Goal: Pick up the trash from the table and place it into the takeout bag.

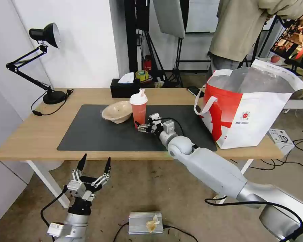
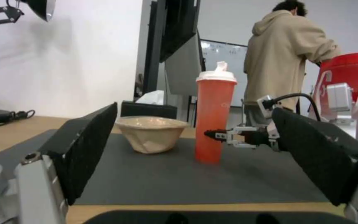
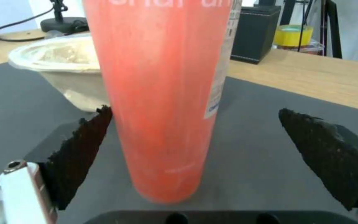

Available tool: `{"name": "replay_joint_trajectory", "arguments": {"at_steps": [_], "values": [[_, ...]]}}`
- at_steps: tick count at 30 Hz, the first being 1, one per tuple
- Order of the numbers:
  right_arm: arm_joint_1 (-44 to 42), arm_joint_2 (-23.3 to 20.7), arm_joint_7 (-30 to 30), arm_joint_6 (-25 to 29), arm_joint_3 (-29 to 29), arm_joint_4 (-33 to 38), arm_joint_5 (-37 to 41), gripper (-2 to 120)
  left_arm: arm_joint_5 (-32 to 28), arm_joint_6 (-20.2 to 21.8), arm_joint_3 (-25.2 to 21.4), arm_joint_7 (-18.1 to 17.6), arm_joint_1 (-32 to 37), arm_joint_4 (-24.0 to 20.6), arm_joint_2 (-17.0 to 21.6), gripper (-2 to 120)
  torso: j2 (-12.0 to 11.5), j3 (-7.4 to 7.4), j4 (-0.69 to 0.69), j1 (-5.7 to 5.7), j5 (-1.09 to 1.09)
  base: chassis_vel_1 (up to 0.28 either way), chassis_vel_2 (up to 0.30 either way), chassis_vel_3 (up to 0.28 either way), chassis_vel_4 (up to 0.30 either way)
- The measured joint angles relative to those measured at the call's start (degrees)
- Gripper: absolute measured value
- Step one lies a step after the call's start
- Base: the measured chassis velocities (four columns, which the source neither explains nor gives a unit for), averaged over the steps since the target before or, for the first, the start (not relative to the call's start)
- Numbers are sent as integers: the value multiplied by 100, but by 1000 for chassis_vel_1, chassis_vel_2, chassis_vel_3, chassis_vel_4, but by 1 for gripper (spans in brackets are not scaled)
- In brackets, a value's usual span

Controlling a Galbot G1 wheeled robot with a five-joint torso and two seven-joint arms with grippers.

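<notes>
Grey mat (image 1: 101,134), right tool (image 3: 191,149) open around red cup (image 3: 162,93)

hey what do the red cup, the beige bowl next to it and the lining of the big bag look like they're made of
Red cup: likely translucent plastic, smooth and slightly glossy, with an opaque white lid. Beige bowl: probably moulded paper pulp, matte and creased on its side. Takeout bag: silvery crinkled lining looks like foil; the outer skin seems a coated fabric or plastic sheet.
</notes>
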Motion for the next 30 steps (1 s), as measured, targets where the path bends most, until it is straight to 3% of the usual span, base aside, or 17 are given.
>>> {"name": "replay_joint_trajectory", "arguments": {"at_steps": [30], "values": [[220, 464, -344, 281, 11, -824, -392, 97, -25, -50, -29, 15, -51, 101, 34, 100, 0, 0, 0, 0, 0, 0, 0, 0, 0]]}}
